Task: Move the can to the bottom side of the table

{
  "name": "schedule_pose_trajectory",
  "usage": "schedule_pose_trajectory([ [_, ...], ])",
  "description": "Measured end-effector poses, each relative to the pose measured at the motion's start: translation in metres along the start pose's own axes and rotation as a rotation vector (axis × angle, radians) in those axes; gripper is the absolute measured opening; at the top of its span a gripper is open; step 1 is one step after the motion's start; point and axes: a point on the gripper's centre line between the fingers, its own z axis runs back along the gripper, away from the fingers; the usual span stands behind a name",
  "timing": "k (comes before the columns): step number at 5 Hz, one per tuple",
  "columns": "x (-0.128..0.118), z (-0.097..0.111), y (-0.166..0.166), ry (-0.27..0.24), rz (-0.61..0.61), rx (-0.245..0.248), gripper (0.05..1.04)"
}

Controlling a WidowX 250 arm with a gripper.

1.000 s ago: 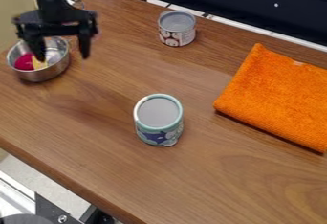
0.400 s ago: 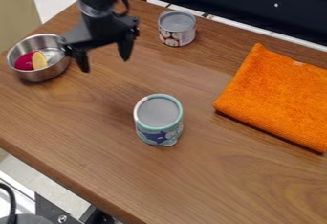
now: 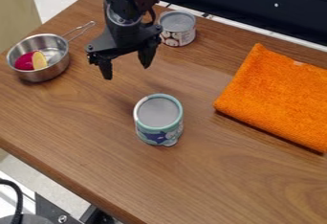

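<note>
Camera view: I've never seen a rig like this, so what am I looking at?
A fixed camera looks down at a slant on a wooden table. The black machine coming in from the top is a robot arm; its two-finger gripper hangs open above the table, holding nothing. In front of it stands a teal-rimmed can. A second can stands near the far edge, a metal pan with pink and yellow things inside sits left, and an orange cloth lies right.

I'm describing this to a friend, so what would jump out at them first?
The bright orange towel spread at the table's right. Next, the teal-rimmed can standing near the middle, with the black end effector hanging open above and behind it.
</note>
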Motion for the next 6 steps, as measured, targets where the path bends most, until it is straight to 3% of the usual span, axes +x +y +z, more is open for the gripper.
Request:
schedule_pose_trajectory([
  [1,-0.001,-0.001,-0.004,-0.018,-0.027,-0.014,0.995],
  [3,-0.016,-0.004,-0.009,0.01,-0.079,-0.048,0.995],
  [6,-0.042,-0.009,-0.014,0.038,-0.131,-0.044,0.995],
])
